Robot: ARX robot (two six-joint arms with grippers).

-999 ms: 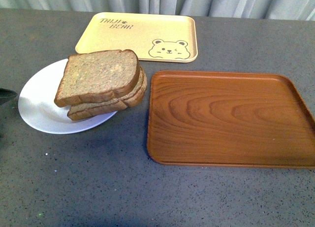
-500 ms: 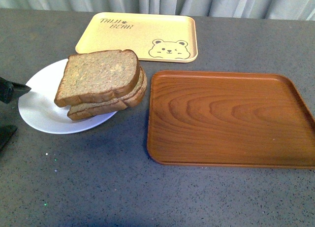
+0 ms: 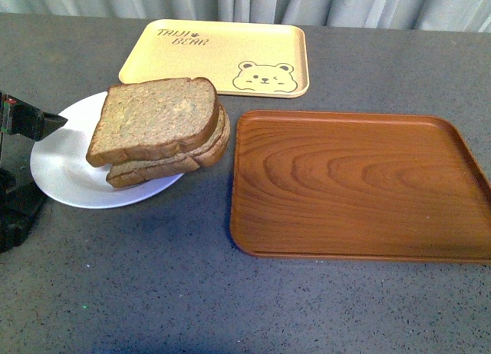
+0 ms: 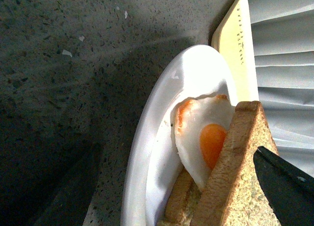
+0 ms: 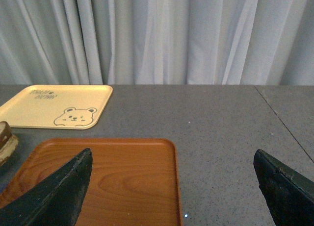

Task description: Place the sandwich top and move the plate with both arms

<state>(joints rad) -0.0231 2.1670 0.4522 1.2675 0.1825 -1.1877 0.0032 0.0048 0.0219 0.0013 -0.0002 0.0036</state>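
The sandwich top [image 3: 153, 120], a speckled brown slice, lies on the stacked sandwich on the white plate [image 3: 57, 170] at the table's left. In the left wrist view the sandwich top [image 4: 240, 177] covers a fried egg [image 4: 203, 138] over a lower slice on the plate [image 4: 147, 152]. My left gripper [image 3: 27, 166] is open at the plate's left rim, one finger above the rim and one below and in front of it. It holds nothing. My right gripper [image 5: 171, 196] is open and empty above the brown tray [image 5: 122, 177]; it is out of the front view.
A brown wood-grain tray [image 3: 357, 185] lies right of the plate, almost touching the sandwich. A pale yellow bear-print tray [image 3: 219, 54] sits behind both. Grey curtains [image 5: 157, 35] hang behind the table's far edge.
My left gripper has come in from the left edge of the front view and now stands at the plate's left rim. Plate and sandwich have not moved.
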